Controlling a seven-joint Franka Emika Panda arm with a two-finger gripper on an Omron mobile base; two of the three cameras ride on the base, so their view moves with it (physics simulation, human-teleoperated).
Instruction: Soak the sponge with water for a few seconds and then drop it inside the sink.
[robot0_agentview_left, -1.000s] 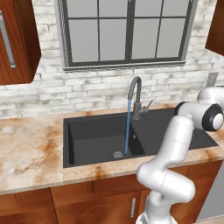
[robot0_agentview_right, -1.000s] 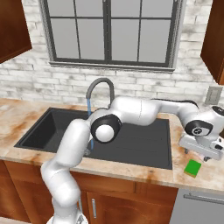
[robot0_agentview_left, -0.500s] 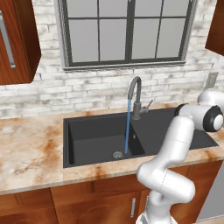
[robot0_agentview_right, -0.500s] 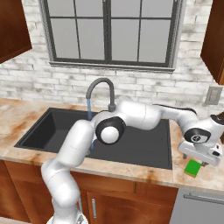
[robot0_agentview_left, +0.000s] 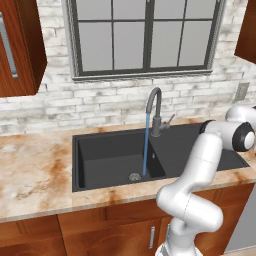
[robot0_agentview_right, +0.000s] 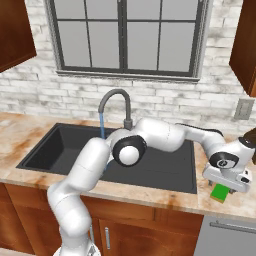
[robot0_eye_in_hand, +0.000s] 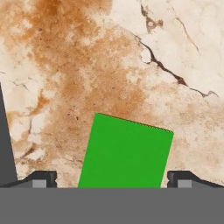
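Observation:
The green sponge (robot0_eye_in_hand: 126, 153) lies flat on the marble counter, right of the sink; in the right base view the sponge (robot0_agentview_right: 218, 192) peeks out under the hand. My gripper (robot0_eye_in_hand: 111, 178) hovers straight over it, open, one fingertip (robot0_eye_in_hand: 43, 179) on each side, touching nothing. The gripper (robot0_agentview_right: 227, 186) hangs low over the counter. A thin blue stream of water (robot0_agentview_left: 146, 145) runs from the faucet (robot0_agentview_left: 155, 107) into the dark sink (robot0_agentview_left: 112, 160). The same water (robot0_agentview_right: 101, 127) falls into the sink (robot0_agentview_right: 65, 150).
The dark drainboard (robot0_agentview_right: 172, 165) lies between basin and sponge. A wall outlet (robot0_agentview_right: 244, 108) sits on the brick backsplash. Brown cabinets (robot0_agentview_right: 245, 45) hang above right. The counter's front edge (robot0_agentview_right: 220, 212) is close to the sponge.
The hand has sunk toward the sponge in the right base view. Jaws stay open; water keeps running.

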